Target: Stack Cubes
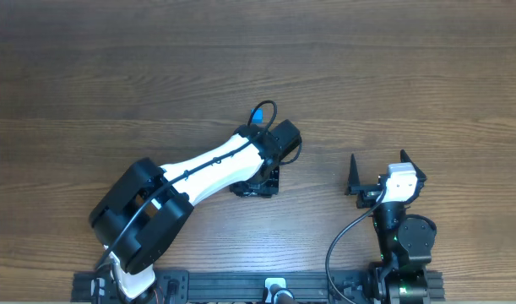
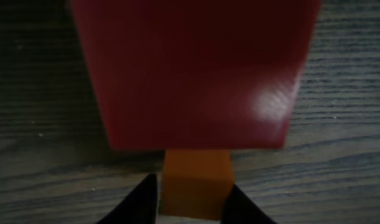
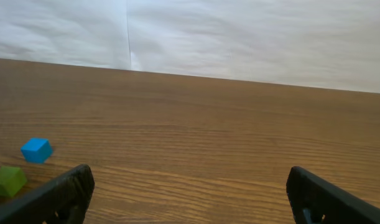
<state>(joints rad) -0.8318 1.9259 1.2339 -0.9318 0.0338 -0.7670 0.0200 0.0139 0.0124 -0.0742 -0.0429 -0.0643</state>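
My left gripper (image 2: 193, 198) has its two dark fingers against both sides of a small orange cube (image 2: 196, 177), shut on it, low over the wooden table. A much larger red cube (image 2: 193, 68) stands directly beyond the orange one, touching it in the picture. From above, the left arm reaches to the table's middle and its wrist (image 1: 259, 173) hides both cubes. A blue cube (image 3: 36, 149) and a green cube (image 3: 7, 180) lie apart on the table, off to the side of my right gripper (image 3: 190, 183). That gripper (image 1: 381, 171) stands open and holds nothing.
The wooden table (image 1: 156, 76) stretches bare across the far half and left side. A blue patch (image 1: 259, 113) peeks out beside the left arm's wrist. A white wall (image 3: 239, 37) rises beyond the table's far edge.
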